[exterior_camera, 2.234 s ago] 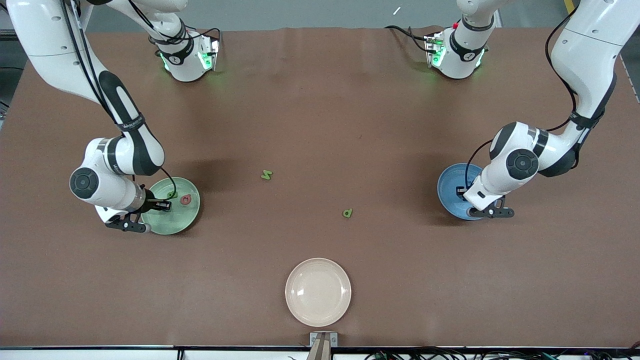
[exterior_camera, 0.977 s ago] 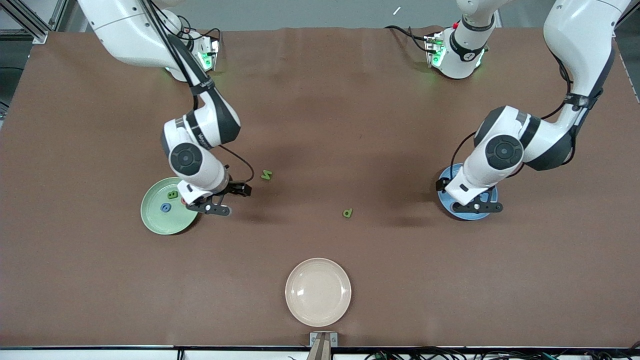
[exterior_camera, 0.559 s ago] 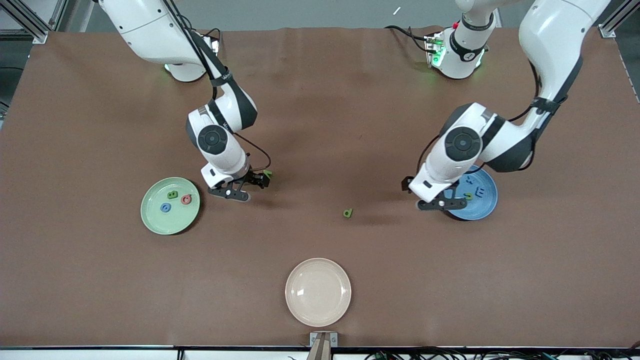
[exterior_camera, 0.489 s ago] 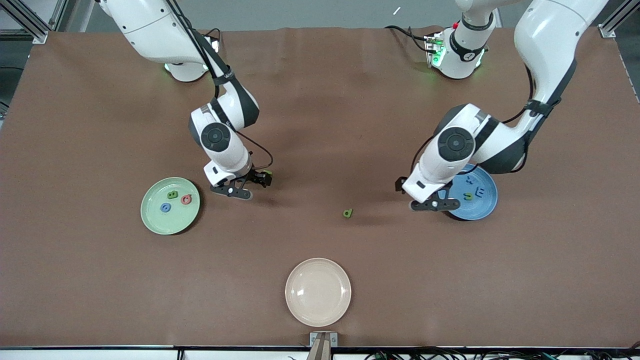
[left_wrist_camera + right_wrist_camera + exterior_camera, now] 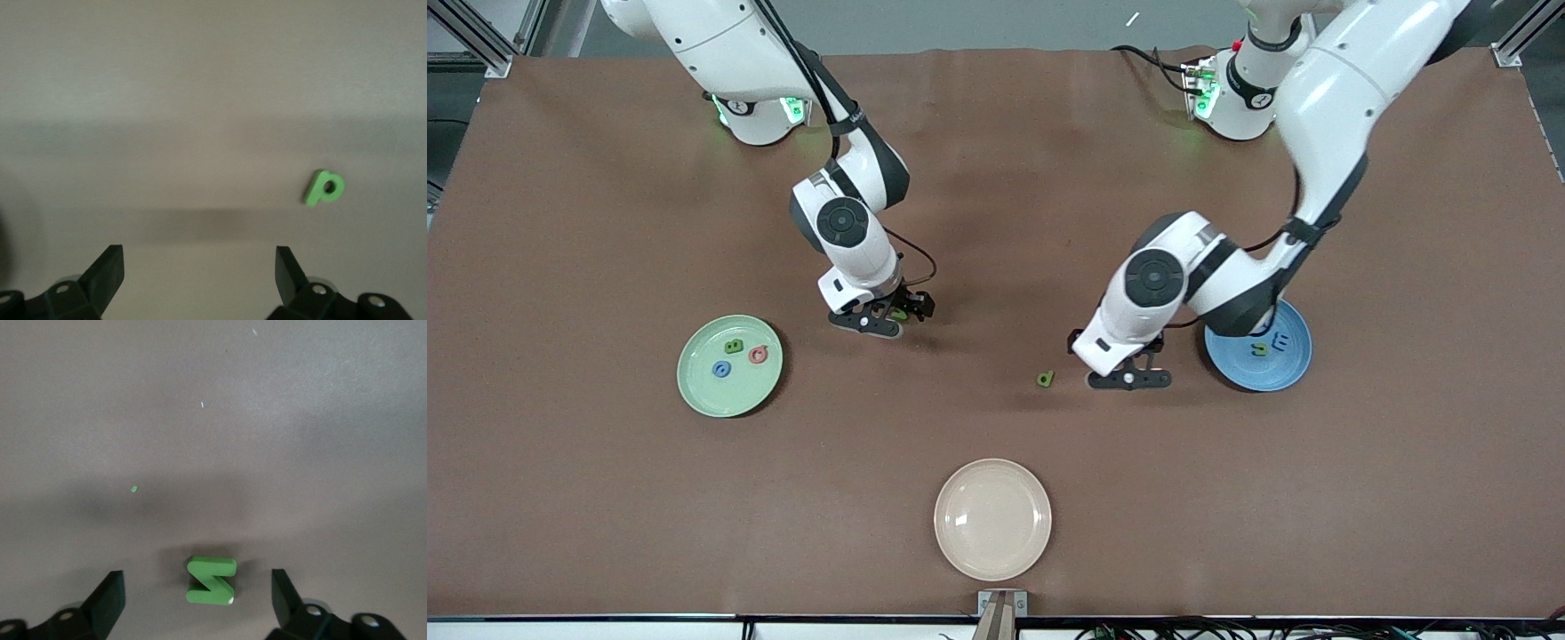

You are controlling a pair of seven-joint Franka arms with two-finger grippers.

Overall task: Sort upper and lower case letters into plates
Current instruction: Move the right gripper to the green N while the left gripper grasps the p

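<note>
The mint green plate (image 5: pixel 696 384) holds three letters: green, red and blue. The blue plate (image 5: pixel 1264 377) holds a green letter (image 5: pixel 1260 349) and two blue ones; the left arm covers part of it. A green zigzag letter (image 5: pixel 900 313) lies on the table, and in the right wrist view (image 5: pixel 211 580) it sits between the open fingers of my right gripper (image 5: pixel 197 601), which is low over it (image 5: pixel 903 309). A green letter d (image 5: pixel 1046 379) lies nearer the front camera. My left gripper (image 5: pixel 1101 363) is open and empty beside it; the letter (image 5: pixel 323 187) lies ahead of the left gripper (image 5: pixel 199 275), off to one side.
A cream-white plate (image 5: pixel 992 519) with nothing in it stands near the front edge, at the middle. The brown table (image 5: pixel 996 178) is bare between the arms' bases.
Both arms have swung from their plates toward the table's middle. The right gripper came over the zigzag letter; the left gripper came beside the letter d. The blue plate's letters show again.
</note>
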